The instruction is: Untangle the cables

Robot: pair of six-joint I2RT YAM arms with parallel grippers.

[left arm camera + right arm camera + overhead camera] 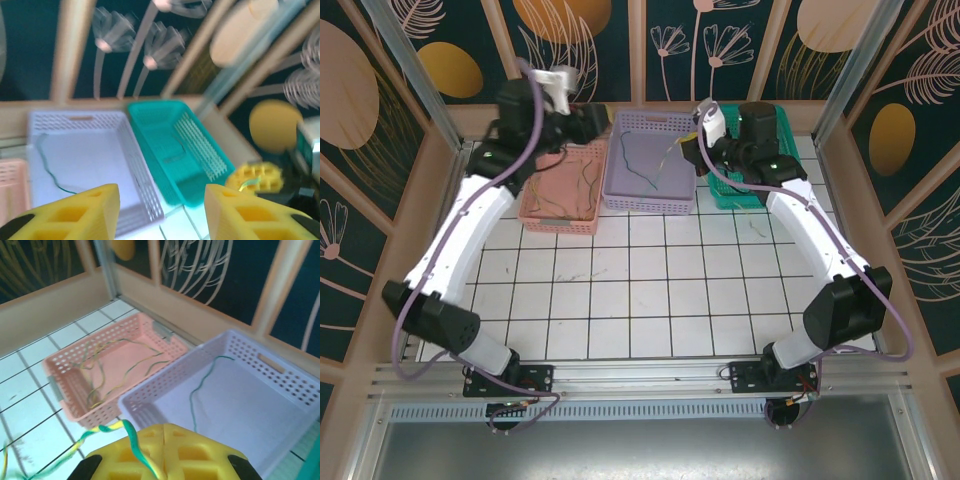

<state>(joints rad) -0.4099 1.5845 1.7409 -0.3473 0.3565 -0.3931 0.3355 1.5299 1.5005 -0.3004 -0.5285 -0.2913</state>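
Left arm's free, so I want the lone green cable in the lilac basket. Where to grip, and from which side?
Probably grip the green cable at its middle stretch, which lies flat on the floor of the lilac basket. Come straight down from above, jaws across the strand; the basket's walls block a sideways approach.

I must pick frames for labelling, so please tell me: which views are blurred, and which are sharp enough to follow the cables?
Left wrist: blurred everywhere, wall pattern smeared, the cable in the lilac basket barely readable. Right wrist: sharp on the pink basket and its cables; the yellow-green cable at the right pincer is softer. Top external: sharp, evenly lit, cables thin.
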